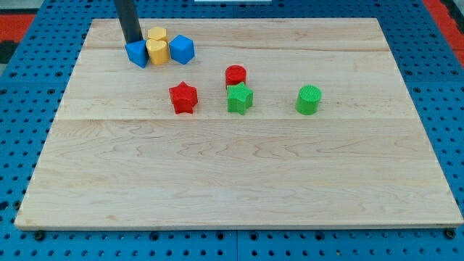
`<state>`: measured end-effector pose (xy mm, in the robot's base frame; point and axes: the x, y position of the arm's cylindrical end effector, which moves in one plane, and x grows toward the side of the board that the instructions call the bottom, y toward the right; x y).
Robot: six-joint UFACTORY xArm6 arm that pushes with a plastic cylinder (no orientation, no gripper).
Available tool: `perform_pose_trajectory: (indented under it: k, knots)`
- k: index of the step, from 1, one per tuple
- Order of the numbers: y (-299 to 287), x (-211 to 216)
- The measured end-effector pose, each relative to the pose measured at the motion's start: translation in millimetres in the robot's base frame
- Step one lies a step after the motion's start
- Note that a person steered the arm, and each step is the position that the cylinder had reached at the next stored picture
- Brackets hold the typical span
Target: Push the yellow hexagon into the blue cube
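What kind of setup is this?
Probably a lab tabletop pushing rig: a pale wooden board on blue perforated matting, small coloured plastic blocks such as a red star block, and my tip.

Pale wood board (visible grain), matt ribbed green cylinder
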<state>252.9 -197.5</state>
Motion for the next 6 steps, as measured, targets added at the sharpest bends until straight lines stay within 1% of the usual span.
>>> perform_pose_trajectory:
  k: [1, 2, 3, 4, 5, 6]
  knots:
    - [-66, 1]
    - [-23, -28]
    - [13, -29]
    - [50, -11]
    - [60, -21]
    - [-38, -36]
